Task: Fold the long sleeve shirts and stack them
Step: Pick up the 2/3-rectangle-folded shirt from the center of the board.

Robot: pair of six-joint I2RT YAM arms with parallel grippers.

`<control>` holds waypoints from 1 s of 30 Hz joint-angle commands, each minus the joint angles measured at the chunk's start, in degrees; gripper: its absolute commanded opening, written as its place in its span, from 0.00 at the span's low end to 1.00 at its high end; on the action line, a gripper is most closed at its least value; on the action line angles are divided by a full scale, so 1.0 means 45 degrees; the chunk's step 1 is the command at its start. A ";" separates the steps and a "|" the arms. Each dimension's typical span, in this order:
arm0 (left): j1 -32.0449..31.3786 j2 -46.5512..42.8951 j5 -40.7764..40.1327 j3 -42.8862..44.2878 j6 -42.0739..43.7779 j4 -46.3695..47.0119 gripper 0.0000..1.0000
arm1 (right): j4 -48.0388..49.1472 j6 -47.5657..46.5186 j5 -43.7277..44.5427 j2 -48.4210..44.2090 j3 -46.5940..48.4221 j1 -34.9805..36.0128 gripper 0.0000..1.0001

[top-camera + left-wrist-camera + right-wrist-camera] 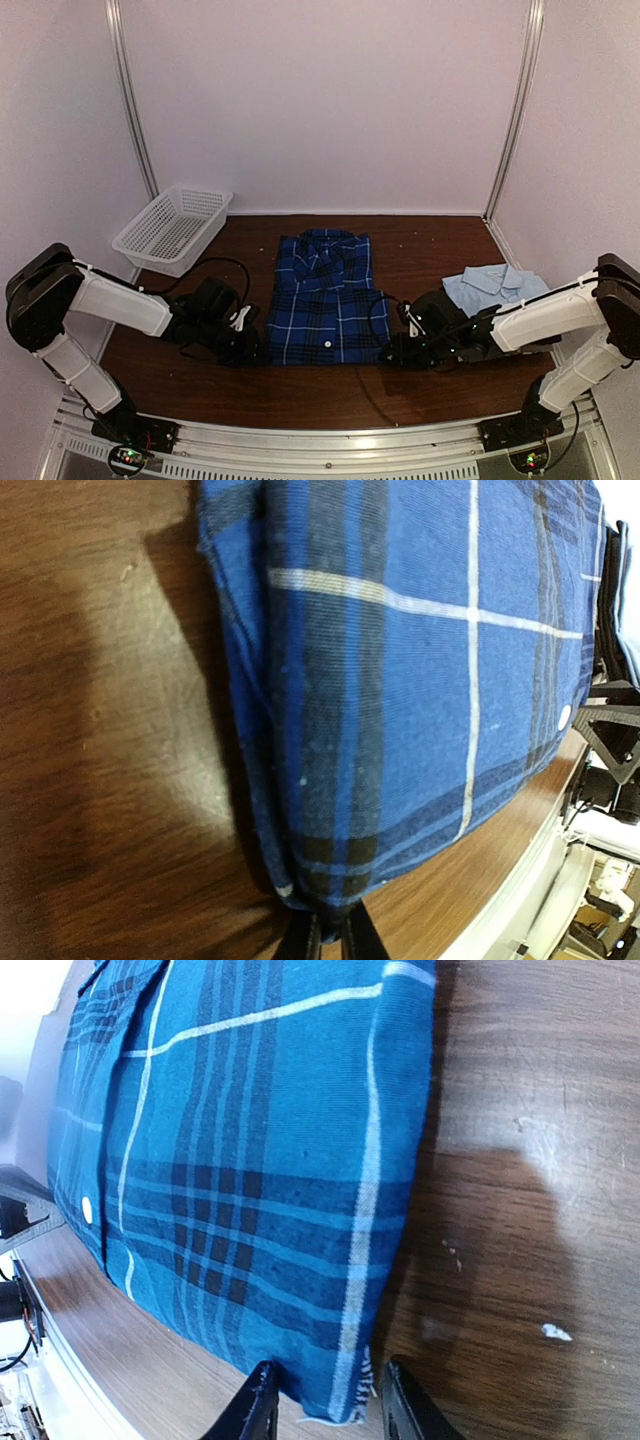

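Left wrist view: your left gripper [330, 938] clamps a corner of the plaid shirt [420, 680] at bottom centre. In the right wrist view, your right gripper [330, 1385] stands parted astride another corner at the bottom edge.

no text, label or number is readable anywhere.

In the top view the right arm [545, 315] covers the lower right edge of the light blue shirt [495, 283]. In the left wrist view the plaid shirt [420, 680] runs off the frame's top edge. Only the fingertips of the left gripper [330, 945] show, cut by the bottom edge. In the right wrist view the same shirt is cropped at the top. The fingers of the right gripper [325, 1412] are cut off at the bottom, and the upper left corner is washed out.
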 commanded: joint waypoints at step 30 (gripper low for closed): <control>-0.0831 -0.1223 -0.1702 0.0288 0.0133 -0.2213 0.00 | 0.0382 0.0137 0.0120 -0.1091 -0.1139 0.0027 0.00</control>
